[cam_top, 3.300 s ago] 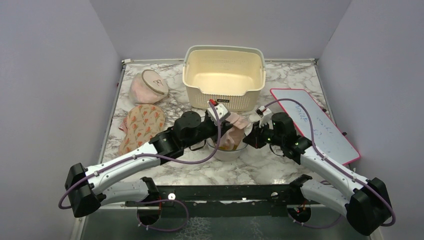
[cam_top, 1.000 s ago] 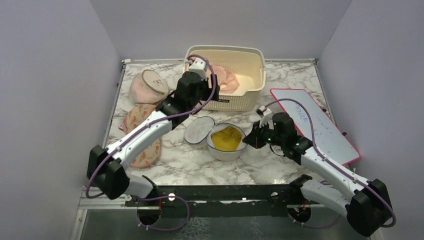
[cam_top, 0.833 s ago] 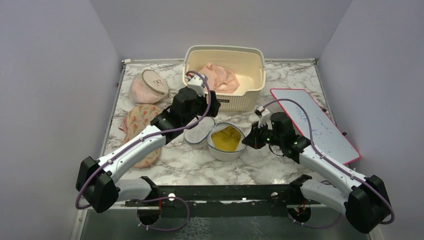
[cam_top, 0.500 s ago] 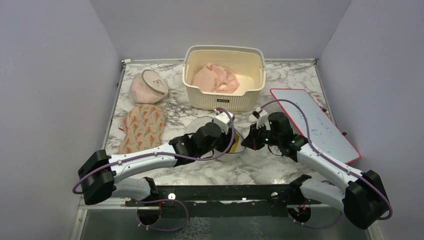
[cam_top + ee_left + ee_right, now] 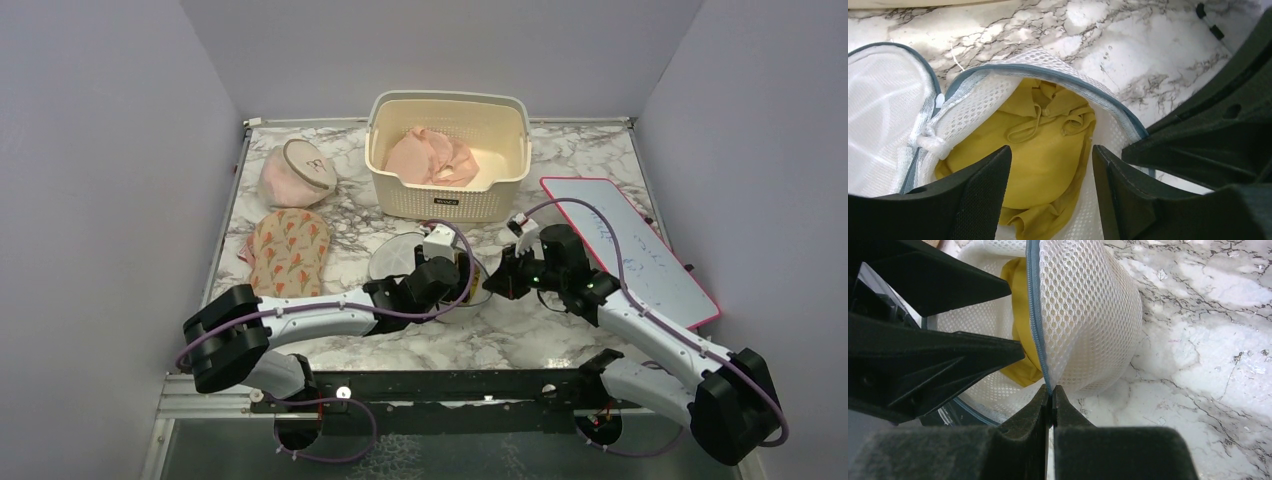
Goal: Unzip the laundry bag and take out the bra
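White mesh drum-shaped laundry bag (image 5: 979, 99) with a grey zip rim, parked on the grey-veined marble tabletop (image 5: 500, 345), just in front of the cream perforated plastic basket (image 5: 470, 205). Already unzipped, with the round mesh lid flap (image 5: 883, 110) flopped over to the left in the overhead view and joined to the bag at the rim. Crumpled yellow bra (image 5: 1048, 150) inside the open mouth, thin straps curled on top, not out yet.

Left gripper (image 5: 1049, 156) spread wide and empty, hanging right over the opening, one dark finger (image 5: 980, 200) on either side of the yellow fabric in its own wrist view. Touching the fabric or just above it? Can't tell from these angles.

Right gripper (image 5: 1050, 392) pressed tight together, pinching the grey zip rim on the bag's right side, with the mesh wall bulging up and away from the pinch. Same yellow fabric peeking out behind that rim in the right wrist view, with the left arm's dark fingers crowding in from the other side.

Rest of the table:
- Crumpled pink garment (image 5: 432, 158) lying in the basket.
- Pinkish round bag with a beige face (image 5: 290, 178) at back left.
- Flat floral-print fabric piece (image 5: 288, 252) just in front of it.
- Pink-framed whiteboard (image 5: 640, 255) off to the right, scribbles too small to read.
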Controlling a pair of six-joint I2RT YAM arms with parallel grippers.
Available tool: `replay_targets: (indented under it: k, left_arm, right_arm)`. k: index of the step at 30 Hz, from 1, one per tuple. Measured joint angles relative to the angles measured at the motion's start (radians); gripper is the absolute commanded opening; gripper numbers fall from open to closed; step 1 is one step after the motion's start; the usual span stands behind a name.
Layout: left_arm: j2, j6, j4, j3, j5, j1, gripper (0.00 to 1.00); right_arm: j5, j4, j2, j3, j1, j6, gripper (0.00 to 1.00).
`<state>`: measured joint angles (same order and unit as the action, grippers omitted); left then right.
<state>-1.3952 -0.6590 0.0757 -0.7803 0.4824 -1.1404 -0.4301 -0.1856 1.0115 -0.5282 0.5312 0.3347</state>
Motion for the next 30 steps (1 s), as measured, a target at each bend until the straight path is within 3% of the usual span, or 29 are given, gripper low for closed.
replay_targets:
  k: [7, 10, 15, 24, 28, 30]
  left_arm:
    - [-0.038, -0.131, 0.068, 0.048, 0.048, 0.003, 0.7]
    - [-0.054, -0.18, 0.07, 0.05, 0.06, 0.007, 0.7]
    - [-0.056, -0.257, 0.089, 0.076, 0.089, 0.009, 0.62]
    - [-0.07, -0.29, 0.131, 0.111, 0.129, 0.009, 0.71]
    - [-0.08, -0.299, 0.168, 0.114, 0.149, 0.018, 0.88]
    - [-0.092, -0.313, 0.182, 0.113, 0.162, 0.025, 0.89]
  right_arm:
    - [0.0, 0.0, -0.018, 0.002, 0.0, 0.0, 0.01]
    - [-0.001, 0.001, -0.032, 0.005, 0.0, 0.0, 0.01]
    - [-0.002, 0.005, -0.038, 0.006, 0.0, 0.0, 0.01]
    - [-0.01, 0.008, -0.074, 0.022, 0.0, 0.0, 0.01]
    - [-0.013, 0.008, -0.063, 0.022, 0.0, 0.0, 0.01]
    - [-0.013, 0.008, -0.055, 0.022, 0.0, 0.0, 0.01]
